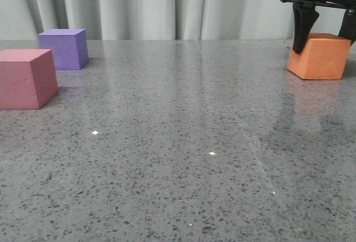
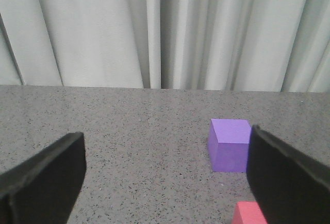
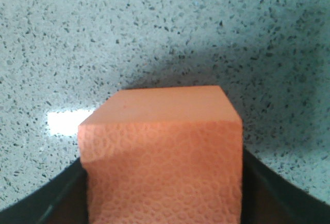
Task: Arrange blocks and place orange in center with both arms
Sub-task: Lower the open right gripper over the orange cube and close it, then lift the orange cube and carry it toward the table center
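Three cubes sit on the grey speckled table (image 1: 183,158), with a pale curtain (image 1: 167,5) hanging behind it. The orange cube (image 1: 320,57) is between the fingers of the right gripper (image 1: 325,28), at the far right of the table. One dark finger (image 1: 303,25) comes down against the cube's left face; the other is partly cut off by the frame edge on the cube's right. In the right wrist view the orange cube (image 3: 162,157) fills the space between the jaws, with a finger (image 3: 41,203) pressed to each flank, so the jaws are clamped on it. The cube appears a little tilted in the front view, and its base touches the table.

The left gripper (image 2: 165,183) shows only in its own wrist view. Its jaws stand wide apart with nothing between them but bare table. The purple cube (image 2: 229,144) lies beyond the jaws, just inside the line of one finger (image 2: 289,177), and apart from it. The pink cube (image 2: 250,213) shows only as a corner, nearer than the purple one and beside that same finger; contact cannot be judged.

In the front view the pink cube (image 1: 25,78) and purple cube (image 1: 64,48) stand near each other at the far left, well apart from the orange cube.
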Controlling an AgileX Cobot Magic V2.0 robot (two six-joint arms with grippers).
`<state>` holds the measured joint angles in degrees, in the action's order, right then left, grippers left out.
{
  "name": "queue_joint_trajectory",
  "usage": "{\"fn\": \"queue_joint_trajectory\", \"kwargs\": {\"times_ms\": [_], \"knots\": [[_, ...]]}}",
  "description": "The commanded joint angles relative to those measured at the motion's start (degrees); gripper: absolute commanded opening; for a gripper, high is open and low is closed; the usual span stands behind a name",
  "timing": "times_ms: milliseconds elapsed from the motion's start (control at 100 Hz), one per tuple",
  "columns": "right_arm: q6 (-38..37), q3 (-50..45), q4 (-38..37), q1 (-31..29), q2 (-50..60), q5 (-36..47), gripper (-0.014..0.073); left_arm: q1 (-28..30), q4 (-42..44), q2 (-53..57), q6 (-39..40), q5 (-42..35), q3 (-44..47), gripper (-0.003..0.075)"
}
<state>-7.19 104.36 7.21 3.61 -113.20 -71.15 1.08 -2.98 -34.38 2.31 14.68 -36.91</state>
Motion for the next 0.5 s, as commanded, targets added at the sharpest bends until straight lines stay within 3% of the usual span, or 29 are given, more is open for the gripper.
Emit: {"fn": "queue_joint_trajectory", "kwargs": {"times_ms": [0,350,490], "knots": [[0.66,1.87,0.34,-0.14,2.92,-0.15,0.0181,0.11,-0.38,-0.37,0.29,-4.94,-2.07,0.0598],[0.6,4.92,2.12,0.44,2.98,-4.1,0.0181,0.11,-0.38,-0.37,0.29,-4.94,-2.07,0.0598],[-3.71,9.33,2.01,2.75,3.28,-4.87,0.0181,0.11,-0.38,-0.37,0.29,-4.94,-2.07,0.0598]]}}
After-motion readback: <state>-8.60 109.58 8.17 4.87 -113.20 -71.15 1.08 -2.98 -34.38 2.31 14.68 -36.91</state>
